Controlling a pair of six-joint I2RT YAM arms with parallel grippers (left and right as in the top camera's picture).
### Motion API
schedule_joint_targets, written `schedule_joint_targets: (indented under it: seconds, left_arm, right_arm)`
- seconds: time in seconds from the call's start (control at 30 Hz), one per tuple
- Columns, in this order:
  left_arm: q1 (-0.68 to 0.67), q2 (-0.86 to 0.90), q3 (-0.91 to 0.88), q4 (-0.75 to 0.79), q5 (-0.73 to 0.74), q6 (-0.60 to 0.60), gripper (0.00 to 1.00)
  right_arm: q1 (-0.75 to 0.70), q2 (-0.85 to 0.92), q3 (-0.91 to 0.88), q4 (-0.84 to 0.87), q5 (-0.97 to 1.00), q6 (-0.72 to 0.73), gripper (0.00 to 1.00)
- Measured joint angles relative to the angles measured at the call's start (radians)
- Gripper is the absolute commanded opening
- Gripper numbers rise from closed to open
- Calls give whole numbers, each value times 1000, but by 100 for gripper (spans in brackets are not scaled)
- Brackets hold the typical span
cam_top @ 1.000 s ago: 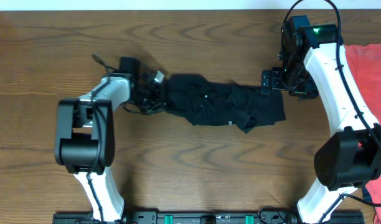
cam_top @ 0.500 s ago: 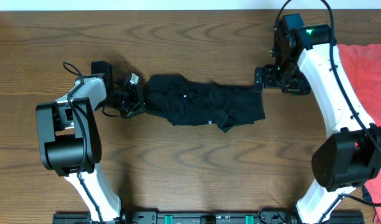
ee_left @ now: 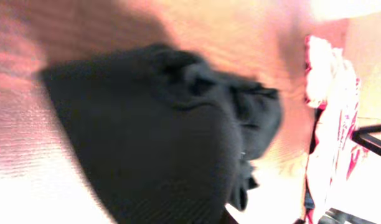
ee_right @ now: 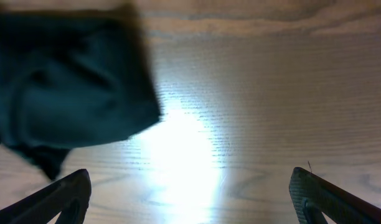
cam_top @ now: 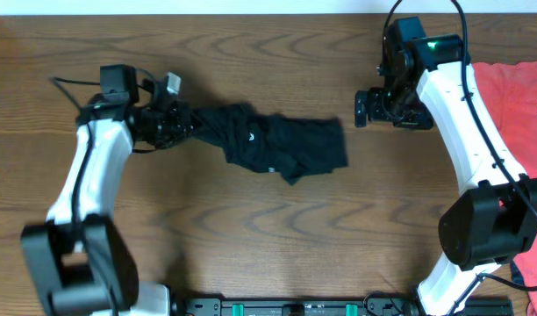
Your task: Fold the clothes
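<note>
Overhead: wooden surface (cam_top: 268,228) carries everything. Black garment (cam_top: 286,145) lies left of centre as a long crumpled strip running left to right, with its right end flat on the wood. Red shirt (cam_top: 519,96) with white lettering sits at the right edge, well apart from the garment. Left pincer (cam_top: 176,123) is pressed together, pinching the garment's left end. Left wrist view is blurred; the garment (ee_left: 153,137) fills about a third of it. Right pincer (cam_top: 363,110) is spread wide, near the garment's right end but not touching. Right wrist view: fingers (ee_right: 60,199) far apart, garment (ee_right: 66,87) at upper left.
</note>
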Motion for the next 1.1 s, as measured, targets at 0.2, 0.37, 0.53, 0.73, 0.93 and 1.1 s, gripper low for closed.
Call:
schedule_joint_targets:
  seconds: [0.2, 0.37, 0.53, 0.73, 0.93, 1.1]
  left_arm:
    - [-30, -74, 0, -33, -24, 0, 6]
    - [-124, -68, 0, 8, -61, -1, 6]
    - [-228, -68, 0, 87, -78, -18, 6]
    - [-325, -68, 0, 125, -101, -39, 6]
    - [-423, -58, 0, 143, -122, -43, 6]
    - [-487, -9, 0, 186, -128, -45, 6]
  right_arm:
    - [-3, 0, 0, 10, 0, 0, 99]
    - [-3, 0, 0, 11, 0, 0, 99]
    - [-3, 0, 0, 11, 0, 0, 99]
    - [-6, 0, 0, 8, 3, 2, 99]
    - [-45, 0, 0, 8, 12, 15, 99]
    - [-83, 0, 0, 3, 23, 20, 99]
